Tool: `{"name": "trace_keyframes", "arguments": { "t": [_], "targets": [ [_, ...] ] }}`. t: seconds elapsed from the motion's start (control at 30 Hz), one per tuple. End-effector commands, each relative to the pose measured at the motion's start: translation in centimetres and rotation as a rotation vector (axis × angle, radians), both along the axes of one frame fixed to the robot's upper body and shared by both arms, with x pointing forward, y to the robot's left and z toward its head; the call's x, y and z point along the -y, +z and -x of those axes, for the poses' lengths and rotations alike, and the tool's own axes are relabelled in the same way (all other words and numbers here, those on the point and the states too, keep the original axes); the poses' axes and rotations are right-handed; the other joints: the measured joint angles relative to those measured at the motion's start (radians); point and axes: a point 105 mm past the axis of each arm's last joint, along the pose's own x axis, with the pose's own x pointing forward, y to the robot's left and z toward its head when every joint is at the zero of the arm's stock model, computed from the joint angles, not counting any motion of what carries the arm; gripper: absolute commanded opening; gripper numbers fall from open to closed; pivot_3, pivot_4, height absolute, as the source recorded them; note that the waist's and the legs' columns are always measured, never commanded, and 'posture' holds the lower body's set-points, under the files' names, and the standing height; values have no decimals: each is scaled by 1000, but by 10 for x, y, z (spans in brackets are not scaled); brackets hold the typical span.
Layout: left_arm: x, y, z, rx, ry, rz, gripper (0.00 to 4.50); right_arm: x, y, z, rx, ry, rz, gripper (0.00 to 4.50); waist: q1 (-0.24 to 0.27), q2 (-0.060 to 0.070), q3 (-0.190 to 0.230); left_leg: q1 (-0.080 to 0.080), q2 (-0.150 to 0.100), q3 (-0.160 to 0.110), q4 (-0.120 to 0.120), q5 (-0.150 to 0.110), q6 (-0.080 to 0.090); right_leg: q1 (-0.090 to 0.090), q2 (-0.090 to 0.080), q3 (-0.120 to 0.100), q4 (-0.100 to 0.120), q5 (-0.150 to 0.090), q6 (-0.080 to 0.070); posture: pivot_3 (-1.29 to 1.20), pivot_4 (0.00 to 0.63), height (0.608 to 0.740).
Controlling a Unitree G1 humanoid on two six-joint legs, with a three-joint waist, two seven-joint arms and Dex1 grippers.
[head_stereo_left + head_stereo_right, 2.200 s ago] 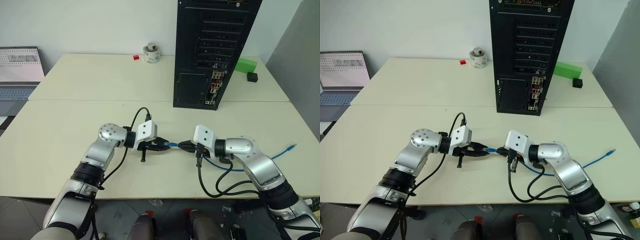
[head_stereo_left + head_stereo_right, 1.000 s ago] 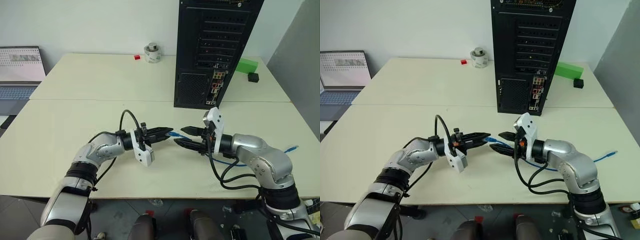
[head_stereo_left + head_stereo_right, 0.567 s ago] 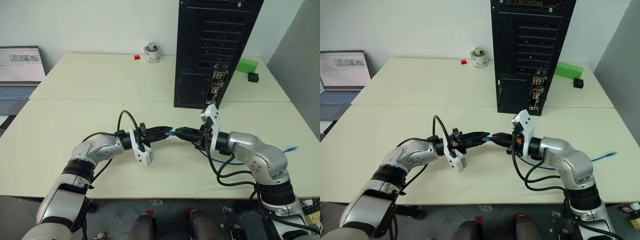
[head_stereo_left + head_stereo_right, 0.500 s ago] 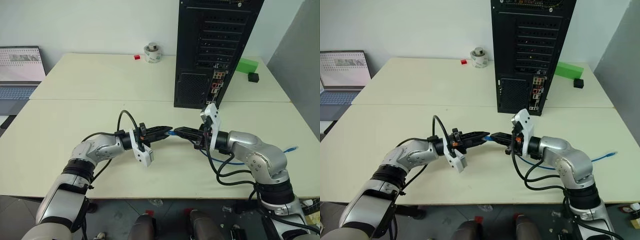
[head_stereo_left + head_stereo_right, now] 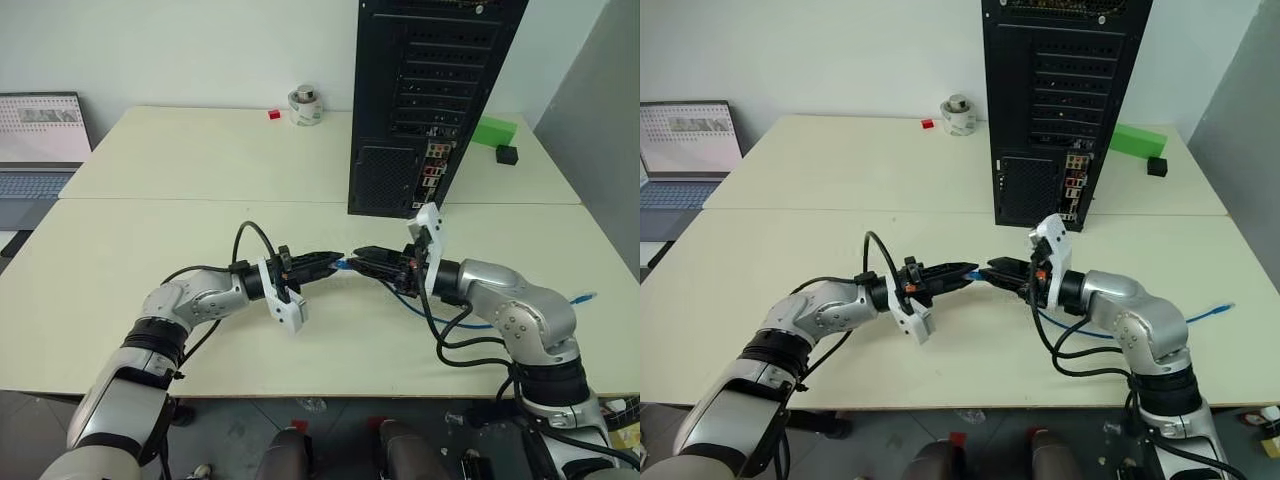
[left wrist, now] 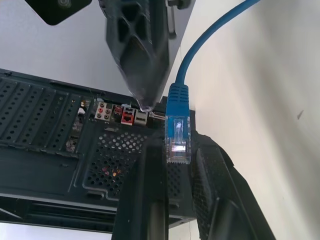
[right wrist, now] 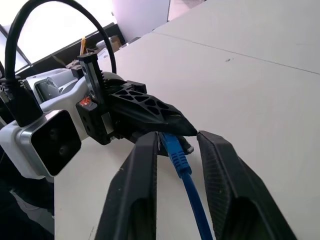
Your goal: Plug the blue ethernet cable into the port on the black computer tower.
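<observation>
Left end effector (image 5: 335, 262) clamped closed on the clear plug end of the bright blue ethernet cable (image 6: 177, 131), held above the cream bench (image 5: 150, 250) near its front middle. Right end effector (image 7: 175, 141) meets it tip to tip from 3 o'clock; its two black fingers (image 7: 141, 165) straddle the blue cord just behind the plug, part open, with gaps either side, not gripping. The cord trails toward 4 o'clock, under the right arm, to its free end (image 5: 585, 296) at the bench's right edge. Tall black metal computer tower (image 5: 425, 90) stands at 1 o'clock from the plug, well apart. Its strip of red, orange and white connectors (image 5: 432, 175) faces the robot; the port itself is too small to pick out.
</observation>
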Motion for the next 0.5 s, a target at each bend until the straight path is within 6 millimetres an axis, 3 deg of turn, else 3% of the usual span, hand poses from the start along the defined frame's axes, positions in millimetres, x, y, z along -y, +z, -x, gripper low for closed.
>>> {"name": "trace_keyframes", "arguments": {
  "t": [0.03,0.1,0.5],
  "targets": [
    [4,14,1,56,-28,12,298,-2,7,4,6,27,-3,2296,0,0,0,0,0,0,0,0,0,0,0,0,0,0,0,0,150,740],
    [4,15,1,58,-29,14,298,-3,4,3,-7,20,3,2575,0,0,0,0,0,0,0,0,0,0,0,0,0,0,0,0,150,740],
    [5,16,1,66,-28,19,298,-12,3,-1,-41,23,-27,2575,0,0,0,0,0,0,0,0,0,0,0,0,0,0,0,0,150,740]
  ]
}}
